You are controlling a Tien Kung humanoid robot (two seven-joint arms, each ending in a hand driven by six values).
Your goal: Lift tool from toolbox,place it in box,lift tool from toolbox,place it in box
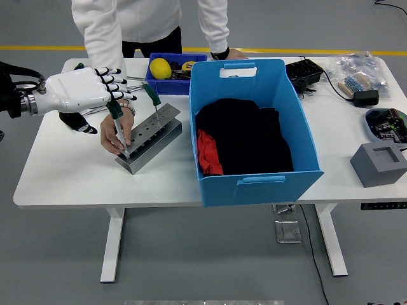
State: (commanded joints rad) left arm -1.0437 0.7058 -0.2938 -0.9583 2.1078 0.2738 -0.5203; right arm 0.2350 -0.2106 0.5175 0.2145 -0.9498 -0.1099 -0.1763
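A grey metal tool holder lies on the white table at the left. Two green-handled screwdrivers stand in it: one at its near left end, one at its far end. My left hand is white with black fingertips, open, fingers spread, just left of and above the near screwdriver's handle, not holding it. A person's hand holds the near end of the holder. The big blue box stands to the right, with black and red cloth inside.
A small blue bin with a yellow object sits behind the holder. The person's other hand rests at the far edge. A grey block, a dish, a black device and a bag lie at the right.
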